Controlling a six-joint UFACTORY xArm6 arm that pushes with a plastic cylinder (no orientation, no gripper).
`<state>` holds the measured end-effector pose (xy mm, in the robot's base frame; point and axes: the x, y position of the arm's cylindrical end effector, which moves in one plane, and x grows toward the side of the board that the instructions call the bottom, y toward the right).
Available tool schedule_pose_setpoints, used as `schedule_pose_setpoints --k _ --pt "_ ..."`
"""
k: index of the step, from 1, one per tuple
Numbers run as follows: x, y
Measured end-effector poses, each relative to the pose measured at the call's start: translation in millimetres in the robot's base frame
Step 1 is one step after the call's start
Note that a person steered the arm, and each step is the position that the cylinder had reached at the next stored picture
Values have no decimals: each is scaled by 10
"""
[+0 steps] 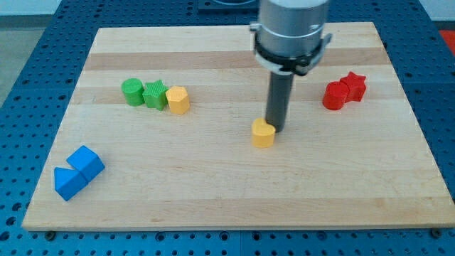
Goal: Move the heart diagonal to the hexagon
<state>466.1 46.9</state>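
The big grey metal arm [293, 32] is cut off by the view's top. My tip [274, 130] sits just behind the small yellow heart block [263, 133], so its very end is partly hidden. The board's bottom left corner [27, 222] is easy to see.
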Motion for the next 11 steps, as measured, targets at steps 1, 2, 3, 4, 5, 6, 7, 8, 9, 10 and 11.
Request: schedule_pose_setpoints --k 1,2,3,4,5,6,7,8,9,10,11 --pt "24 -235" --pt "370 -16" --pt "687 130" --pt "898 156" --pt "937 145" --pt "755 114" --pt "471 80" --pt "327 -98" --pt "331 -155" --pt "684 22" --pt "879 22"
